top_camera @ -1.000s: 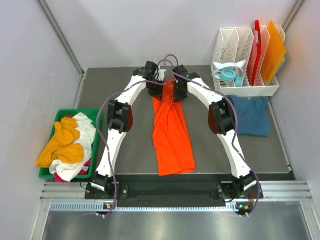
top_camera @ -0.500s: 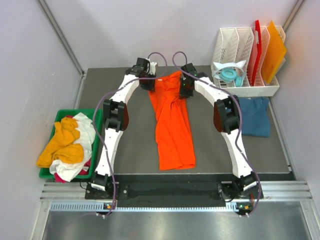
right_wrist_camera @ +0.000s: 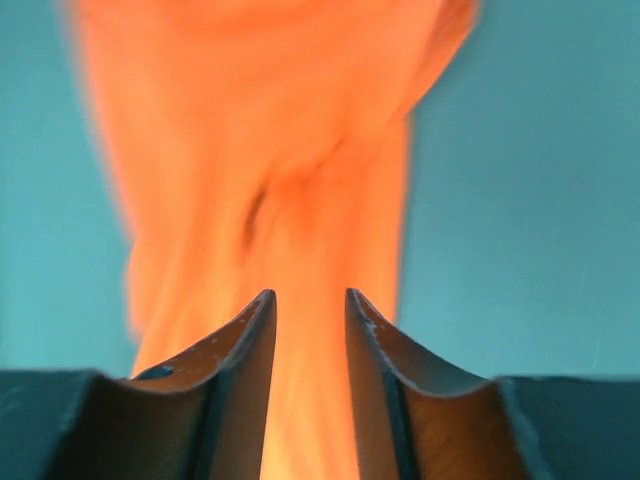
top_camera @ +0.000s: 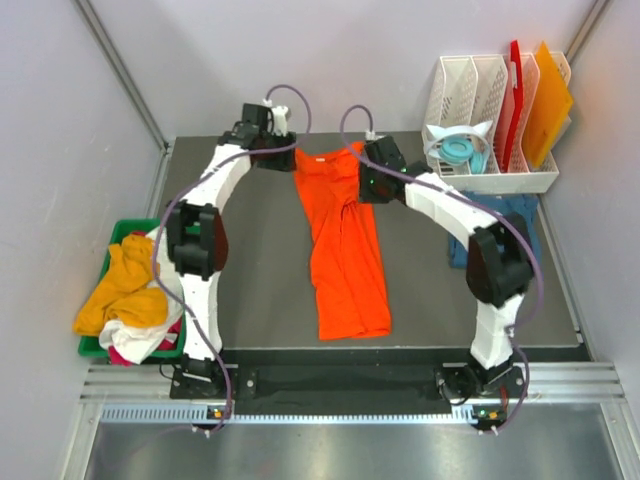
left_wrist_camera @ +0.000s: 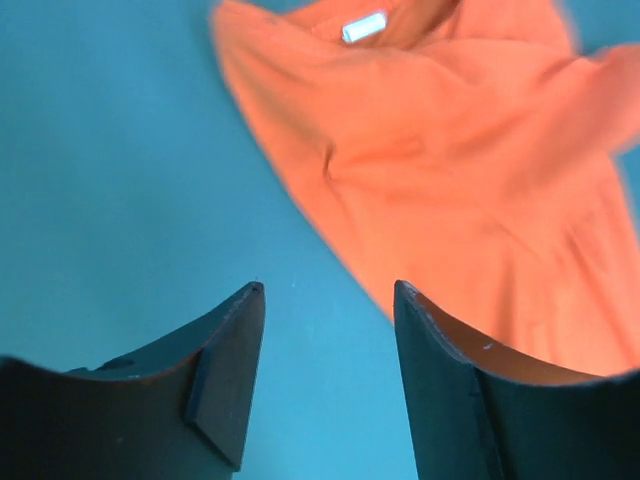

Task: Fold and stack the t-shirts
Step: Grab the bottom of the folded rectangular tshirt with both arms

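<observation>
Bright orange soft-cloth t-shirt [top_camera: 345, 250] lies stretched out on the dark grey bench [top_camera: 250, 290], collar end far from my bases and hem end near them, running lengthwise between my two arms.

My left jaws stand wide apart with nothing in them. Only bare bench [left_wrist_camera: 120, 200] shows through the gap. They hang just to the left of the shirt's far left shoulder, and from there the orange cloth [left_wrist_camera: 450, 180] spreads ahead and to the right, its small white neck label [left_wrist_camera: 363, 26] at the far edge of what I see.

My right jaws are over the shirt's far right shoulder, parted by a narrow gap. The orange cloth [right_wrist_camera: 270, 130] shows blurred through that gap and beyond the tips. I see no fold pinched between them.

Well to the right of my right jaws, a dark teal-blue t-shirt [top_camera: 525, 220] lies flat on the bench, partly hidden by my right arm. Well to the left of my left jaws and nearer my bases, a green plastic bin [top_camera: 128, 226] holds a crumpled heap with a yellow-orange shirt [top_camera: 125, 290] on top of white cloth [top_camera: 135, 335].
</observation>
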### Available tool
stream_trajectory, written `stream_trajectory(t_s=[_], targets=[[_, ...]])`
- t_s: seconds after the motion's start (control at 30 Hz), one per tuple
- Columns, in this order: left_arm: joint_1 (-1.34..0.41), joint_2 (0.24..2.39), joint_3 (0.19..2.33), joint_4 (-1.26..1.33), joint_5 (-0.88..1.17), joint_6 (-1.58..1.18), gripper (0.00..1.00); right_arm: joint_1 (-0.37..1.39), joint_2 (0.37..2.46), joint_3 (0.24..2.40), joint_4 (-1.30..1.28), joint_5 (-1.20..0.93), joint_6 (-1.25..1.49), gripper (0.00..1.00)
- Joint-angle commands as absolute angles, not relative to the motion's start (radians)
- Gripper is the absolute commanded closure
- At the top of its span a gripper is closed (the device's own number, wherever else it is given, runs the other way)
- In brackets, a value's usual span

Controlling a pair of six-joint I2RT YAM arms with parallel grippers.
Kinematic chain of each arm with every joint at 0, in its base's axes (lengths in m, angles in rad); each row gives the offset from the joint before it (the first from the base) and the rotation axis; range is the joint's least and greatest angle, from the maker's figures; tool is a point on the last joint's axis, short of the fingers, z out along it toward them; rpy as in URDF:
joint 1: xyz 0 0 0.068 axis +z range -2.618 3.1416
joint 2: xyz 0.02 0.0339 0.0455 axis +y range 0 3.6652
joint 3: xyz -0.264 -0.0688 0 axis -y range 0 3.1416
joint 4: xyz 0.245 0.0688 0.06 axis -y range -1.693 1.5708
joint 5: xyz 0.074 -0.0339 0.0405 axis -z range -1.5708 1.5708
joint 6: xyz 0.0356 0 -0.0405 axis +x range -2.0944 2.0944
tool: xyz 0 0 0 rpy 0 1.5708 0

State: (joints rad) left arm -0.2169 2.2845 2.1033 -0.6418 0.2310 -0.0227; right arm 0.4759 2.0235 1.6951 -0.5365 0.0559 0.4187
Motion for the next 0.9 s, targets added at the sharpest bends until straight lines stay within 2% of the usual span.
stream_trajectory(t_s=[0.0, 0.13, 0.27, 0.63, 0.87], targets=[[-0.189, 1.991, 1.900, -0.587, 0.253, 0.015, 0.42, 0.695, 1.748, 1.450, -0.499, 0.155, 0.402, 0.73], [-0.160, 1.797, 1.703, -0.600, 0.221, 0.028, 0.44, 0.901, 1.651, 1.202, -0.465, 0.212, 0.500, 0.82], [-0.121, 1.649, 1.519, -0.580, 0.210, 0.034, 0.44, 1.006, 1.625, 1.088, -0.446, 0.216, 0.589, 0.93], [-0.049, 1.499, 1.379, -0.644, 0.213, 0.067, 0.45, 1.112, 1.677, 0.999, -0.379, 0.261, 0.666, 0.95], [-0.041, 1.442, 1.269, -0.634, 0.225, 0.057, 0.45, 1.170, 1.796, 1.020, -0.367, 0.163, 0.657, 0.95]])
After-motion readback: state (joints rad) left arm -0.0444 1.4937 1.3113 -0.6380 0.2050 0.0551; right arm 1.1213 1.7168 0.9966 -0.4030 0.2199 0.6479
